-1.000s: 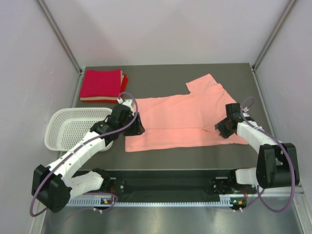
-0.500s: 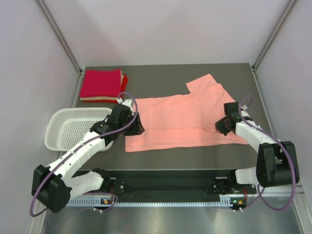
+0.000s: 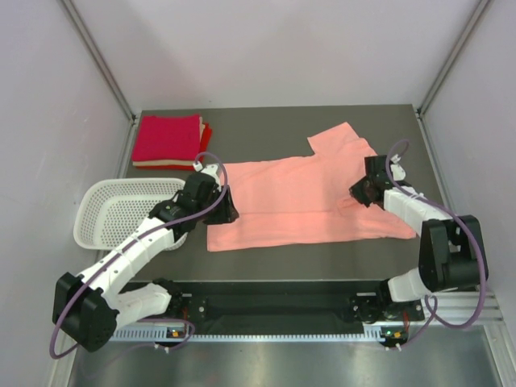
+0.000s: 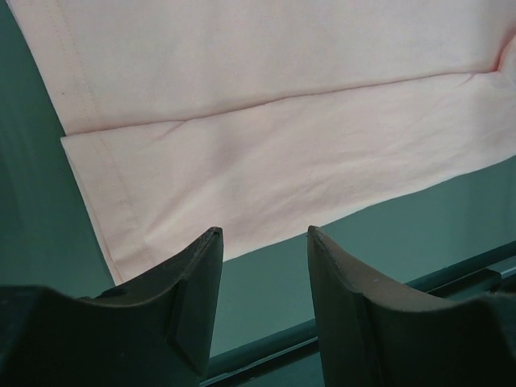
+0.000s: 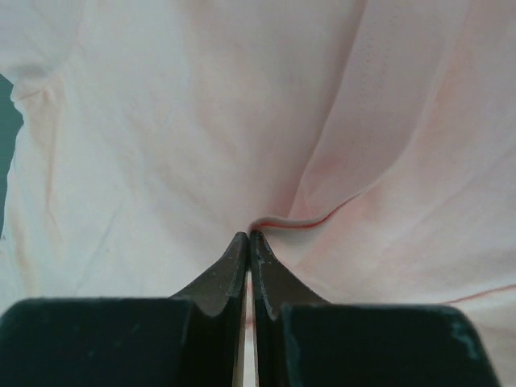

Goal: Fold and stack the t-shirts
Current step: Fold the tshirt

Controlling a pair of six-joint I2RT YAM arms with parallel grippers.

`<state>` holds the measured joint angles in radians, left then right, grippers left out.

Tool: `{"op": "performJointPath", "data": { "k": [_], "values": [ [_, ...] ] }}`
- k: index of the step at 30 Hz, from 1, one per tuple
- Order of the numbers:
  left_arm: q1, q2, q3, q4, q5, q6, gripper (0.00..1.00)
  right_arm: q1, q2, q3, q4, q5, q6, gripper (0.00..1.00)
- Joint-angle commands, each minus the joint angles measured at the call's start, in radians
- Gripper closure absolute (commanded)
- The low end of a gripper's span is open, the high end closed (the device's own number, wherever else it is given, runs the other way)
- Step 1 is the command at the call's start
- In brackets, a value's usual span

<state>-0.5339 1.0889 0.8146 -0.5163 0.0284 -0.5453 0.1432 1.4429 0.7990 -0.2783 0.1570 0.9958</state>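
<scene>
A salmon-pink t-shirt (image 3: 290, 197) lies spread across the middle of the table, one sleeve pointing to the back right. My right gripper (image 3: 359, 195) is shut on a fold of it near its right side; in the right wrist view the closed tips (image 5: 248, 239) pinch a raised ridge of pink cloth (image 5: 161, 121). My left gripper (image 3: 228, 212) hovers open over the shirt's near-left corner, and nothing lies between its fingers (image 4: 198, 278); the hem (image 4: 266, 145) lies just beyond them. Folded crimson t-shirts (image 3: 168, 139) are stacked at the back left.
A white perforated basket (image 3: 97, 211) sits at the left edge, partly under my left arm. Grey walls close the table on both sides and at the back. A dark rail (image 3: 274, 306) runs along the near edge.
My right gripper has closed on the pink cloth and moved back and left, pulling the shirt's right part with it. The left arm has not moved.
</scene>
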Motion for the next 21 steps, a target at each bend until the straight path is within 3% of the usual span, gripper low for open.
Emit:
{"op": "performJointPath", "data": {
  "k": [1,10,19,21],
  "values": [
    [0.006,0.002,0.012,0.029,-0.012,0.019,0.49,0.016,0.040,0.054,0.100,-0.014,-0.036,1.00],
    [0.009,0.000,0.015,0.021,-0.016,0.018,0.49,0.047,0.154,0.147,0.113,-0.074,-0.178,1.00],
    [0.011,0.032,0.028,0.022,0.007,0.019,0.49,0.065,0.191,0.152,0.129,-0.083,-0.215,1.00],
    [0.011,0.035,0.029,0.022,0.010,0.021,0.49,0.065,0.206,0.164,0.120,-0.102,-0.221,0.94]
  ]
}}
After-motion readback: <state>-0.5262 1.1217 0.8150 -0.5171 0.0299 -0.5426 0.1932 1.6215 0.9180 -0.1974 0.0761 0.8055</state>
